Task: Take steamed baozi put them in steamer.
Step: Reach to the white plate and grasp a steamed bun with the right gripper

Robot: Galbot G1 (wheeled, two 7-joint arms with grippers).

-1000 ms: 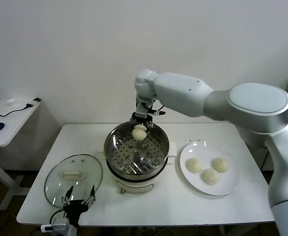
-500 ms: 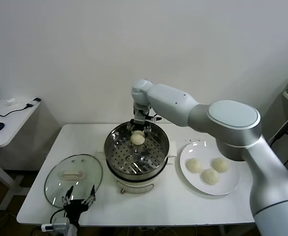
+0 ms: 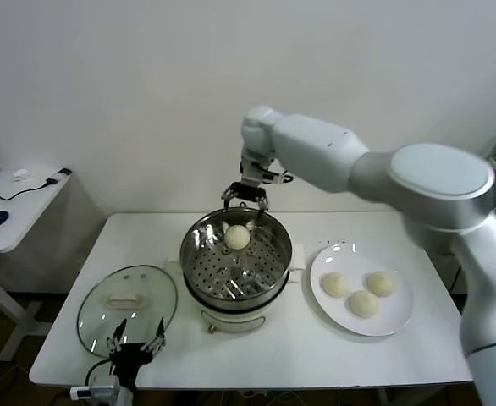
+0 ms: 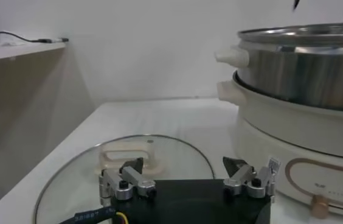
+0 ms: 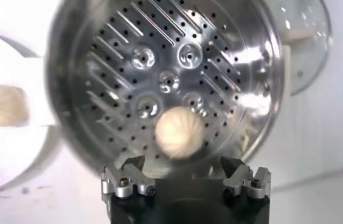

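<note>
Baozi (image 3: 237, 238) number one lies on the perforated tray inside the steamer (image 3: 199, 269), toward the far side of the pot, resting on the metal with nothing touching it. The right gripper (image 3: 245, 199) hangs above the steamer's far rim, directly over and slightly behind that bun, with its jaws spread apart and empty; in the right wrist view the same baozi (image 5: 179, 133) sits between and beyond the two parted fingertips (image 5: 128, 181), clear of both, on the steamer (image 5: 80, 79) tray.

Three more baozi (image 3: 364, 293) lie clustered together on the white plate (image 3: 326, 308), which sits on the white table (image 3: 316, 359) just beside the steamer on the robot's right.

The left gripper (image 3: 134, 341) rests low at the near edge of the table, at the near rim of the glass lid (image 3: 112, 315), which lies flat to the steamer's left with its white handle (image 3: 126, 299) up. Seen from the left wrist, the left gripper (image 4: 187, 179) has its fingers wide apart and holds nothing, with the glass lid (image 4: 80, 176) just beyond them and the steamer (image 4: 305, 91) standing beside it on its cream base.
</note>
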